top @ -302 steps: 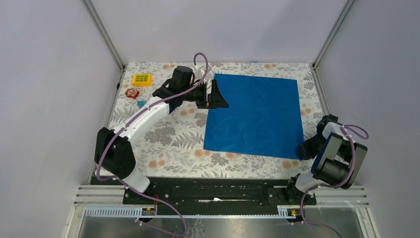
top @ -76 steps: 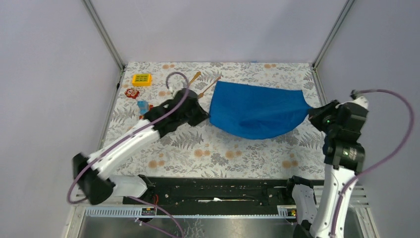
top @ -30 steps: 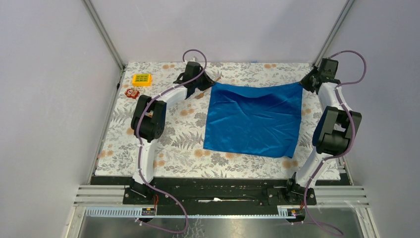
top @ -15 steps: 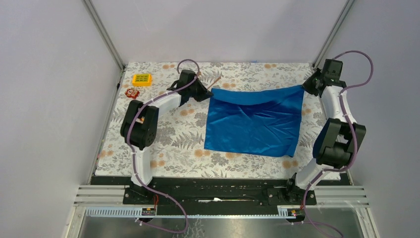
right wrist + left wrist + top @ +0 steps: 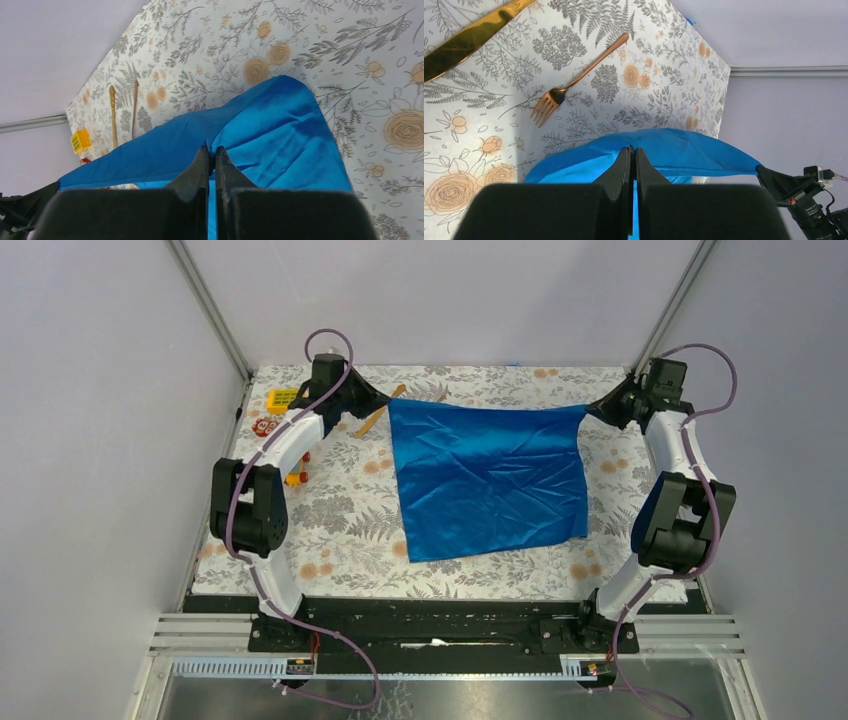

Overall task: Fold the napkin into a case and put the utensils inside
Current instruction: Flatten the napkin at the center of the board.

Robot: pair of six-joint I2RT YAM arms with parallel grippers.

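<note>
I have the left pincer (image 5: 633, 150) closed tight on the far left corner of the napkin (image 5: 490, 475), its two fingers meeting with only a fold of blue cloth between them. The right pincer (image 5: 212, 149) is closed the same way on the far right corner. The far edge runs taut between my two grips and is lifted off the table (image 5: 330, 520). The rest of the cloth slopes down toward me, and its near edge lies on the flowered cover.

I judge the two-corner hold is there to keep the cloth spread and free of wrinkles. From here I could lay it flat, or carry the far edge over toward the near one for a first fold. No case is formed yet; the napkin is one open sheet.

The fork (image 5: 574, 75) and knife (image 5: 469, 30) lie on the table just past the left far corner. They are near each other without touching and clear of the cloth, so the fold should not catch them. The left arm covers part of them in the overhead view.

I can read no brand, label or lettering anywhere. The yellow block (image 5: 283, 398) at the far left shows only a grid of squares.
</note>
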